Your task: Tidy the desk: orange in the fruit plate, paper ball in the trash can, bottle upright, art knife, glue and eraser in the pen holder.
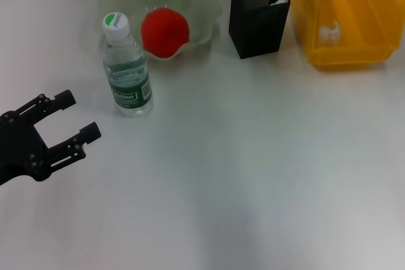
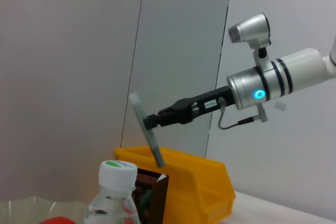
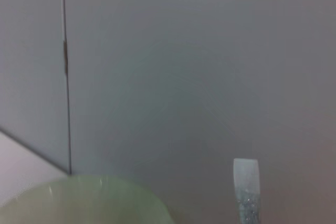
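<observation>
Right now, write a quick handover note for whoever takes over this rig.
Left tool: open, empty, low over the desk near the bottle.
Right tool: shut on the glue, held tilted above the pen holder.
Done: orange in the fruit plate; bottle upright; something white lies in the trash can, probably the paper ball.
Left: drop the glue into the holder. Art knife and eraser are not visible; check inside the holder.

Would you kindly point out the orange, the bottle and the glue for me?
orange point(image 1: 164, 31): head view, middle of the fruit in the bowl.
bottle point(image 1: 128, 86): head view, green label.
glue point(image 2: 147, 129): left wrist view, mid-shaft, above the holder.
</observation>
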You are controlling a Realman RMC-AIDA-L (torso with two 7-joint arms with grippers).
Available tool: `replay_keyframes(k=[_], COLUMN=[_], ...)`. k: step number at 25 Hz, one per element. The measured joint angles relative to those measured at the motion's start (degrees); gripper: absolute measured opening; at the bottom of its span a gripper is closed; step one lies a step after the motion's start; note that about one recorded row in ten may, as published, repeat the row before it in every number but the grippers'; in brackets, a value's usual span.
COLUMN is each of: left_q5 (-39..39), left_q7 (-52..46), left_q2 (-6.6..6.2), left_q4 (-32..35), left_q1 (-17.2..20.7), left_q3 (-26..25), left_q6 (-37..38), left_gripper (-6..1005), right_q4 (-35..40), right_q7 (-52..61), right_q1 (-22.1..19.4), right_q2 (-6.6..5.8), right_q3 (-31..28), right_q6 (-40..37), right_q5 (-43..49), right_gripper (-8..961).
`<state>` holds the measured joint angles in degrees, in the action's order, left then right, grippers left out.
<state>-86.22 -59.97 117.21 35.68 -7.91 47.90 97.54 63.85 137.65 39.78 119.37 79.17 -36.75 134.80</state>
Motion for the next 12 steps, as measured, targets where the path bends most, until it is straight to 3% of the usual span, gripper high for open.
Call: replay_keyframes(k=[8, 12], left_q5=[0.02, 0.07], left_q7=[0.38, 0.49], left_q2=[-0.05, -0.04], left_q4=[-0.09, -0.16], left_q1=[-0.18, -0.3], left_q3=[0.0, -0.01], left_q6=[-0.64, -0.79], left_gripper=[785, 785], right_q4=[-10.43, -13.67], right_q7=[-14.49, -17.21], right_q1=[1.75, 2.71], right_q2=[-0.02, 0.02], right_q3=[3.49, 4.06], right_q6=[11.54, 13.09], right_q5=[-16.04, -19.37], right_gripper=[114, 116])
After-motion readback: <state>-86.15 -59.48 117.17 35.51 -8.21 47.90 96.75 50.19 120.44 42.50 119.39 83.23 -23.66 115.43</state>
